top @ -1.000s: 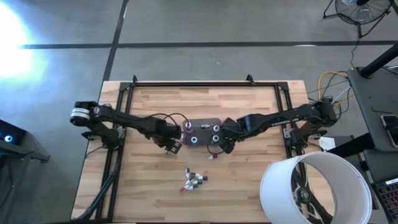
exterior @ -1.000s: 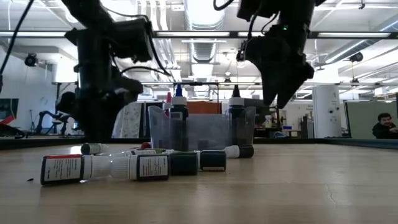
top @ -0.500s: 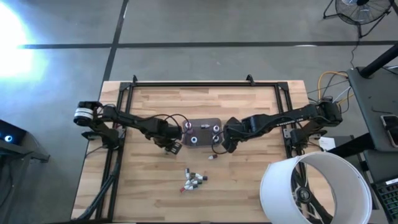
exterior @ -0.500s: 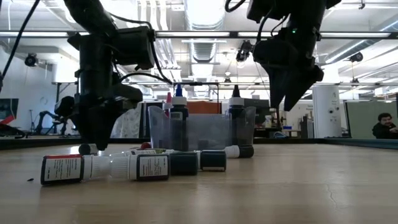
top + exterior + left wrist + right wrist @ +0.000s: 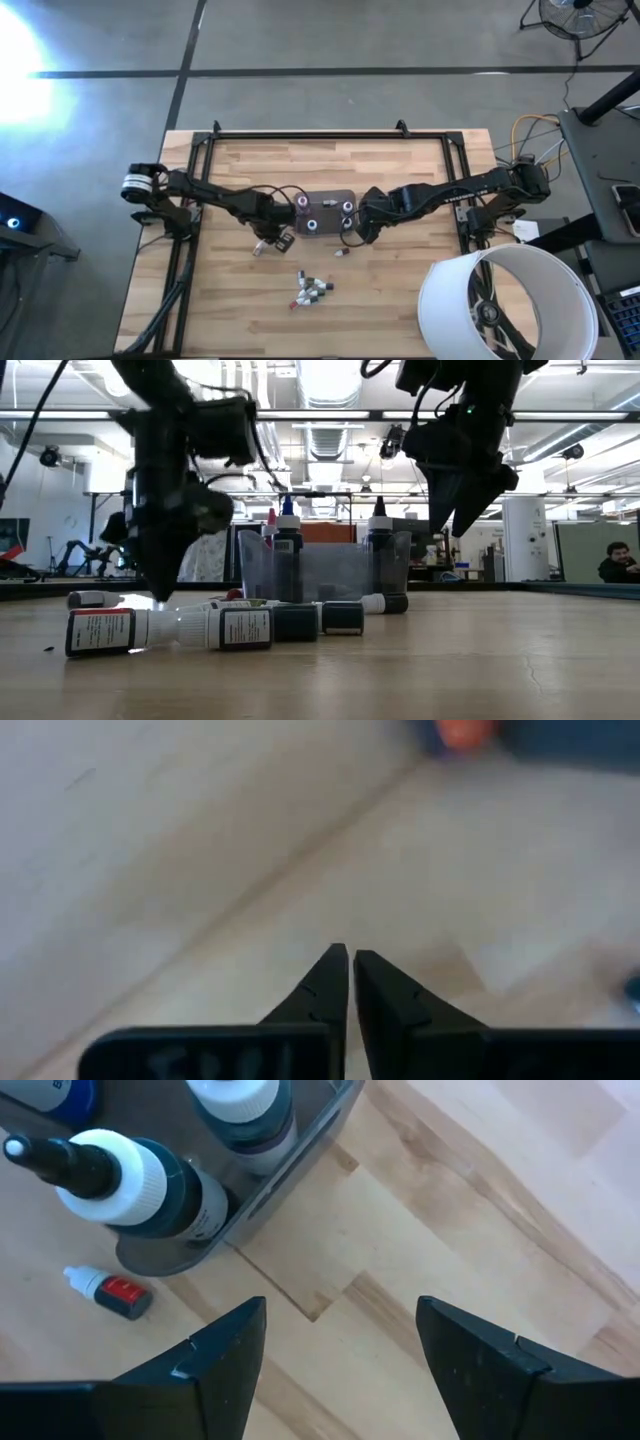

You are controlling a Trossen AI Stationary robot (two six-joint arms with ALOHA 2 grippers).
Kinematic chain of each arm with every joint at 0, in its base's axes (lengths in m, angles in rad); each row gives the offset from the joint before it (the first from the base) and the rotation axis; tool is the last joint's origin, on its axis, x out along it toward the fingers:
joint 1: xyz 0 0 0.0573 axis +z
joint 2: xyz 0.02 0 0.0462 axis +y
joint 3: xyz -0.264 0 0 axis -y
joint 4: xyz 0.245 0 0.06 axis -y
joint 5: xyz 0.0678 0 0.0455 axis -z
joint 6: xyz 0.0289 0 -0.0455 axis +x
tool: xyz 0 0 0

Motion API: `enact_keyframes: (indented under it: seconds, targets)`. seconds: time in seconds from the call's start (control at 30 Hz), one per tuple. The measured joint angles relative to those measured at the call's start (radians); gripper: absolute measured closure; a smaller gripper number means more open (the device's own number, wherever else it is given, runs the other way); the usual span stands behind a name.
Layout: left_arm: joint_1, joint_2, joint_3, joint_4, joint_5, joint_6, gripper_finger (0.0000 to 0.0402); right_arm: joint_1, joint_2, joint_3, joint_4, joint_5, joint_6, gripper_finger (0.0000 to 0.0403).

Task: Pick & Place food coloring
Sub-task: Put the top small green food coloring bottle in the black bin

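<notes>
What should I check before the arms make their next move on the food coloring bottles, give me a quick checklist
1. Left gripper empty: ok, fingers closed together with nothing between them.
2. Right gripper ready to grasp: ok, fingers spread wide and empty, beside the grey tray.
3. Bottles already in the tray upright: ok, several stand in it in the low view.
4. Loose bottles reachable: ok, a small cluster lies on its side on the table's front half, clear of both arms.
5. Stray bottle by the tray: ok, lying alone on the wood, unobstructed.
6. Bottle near the left gripper, whether it was knocked: cannot tell.
</notes>
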Motion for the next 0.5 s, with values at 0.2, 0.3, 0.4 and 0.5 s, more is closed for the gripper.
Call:
enact_keyframes:
  seconds: [0.2,0.3,0.4,0.5]
  targets:
    - [0.009,-0.003,0.105,-0.13,-0.058,0.082,0.0401,0.0,0.0,0.0,-0.002,0.019,0.003,0.0156]
    - [0.004,-0.006,0.131,-0.241,-0.062,0.085,0.04,0.0,0.0,0.0,-0.002,0.019,-0.006,0.0153]
    - [-0.02,-0.019,0.118,-0.315,-0.076,0.039,0.0388,0.0,0.0,0.0,-0.001,0.019,-0.007,0.015]
    - [-0.045,-0.036,0.096,-0.31,-0.056,-0.037,0.0355,0.0,0.0,0.0,0.001,0.019,-0.007,0.015]
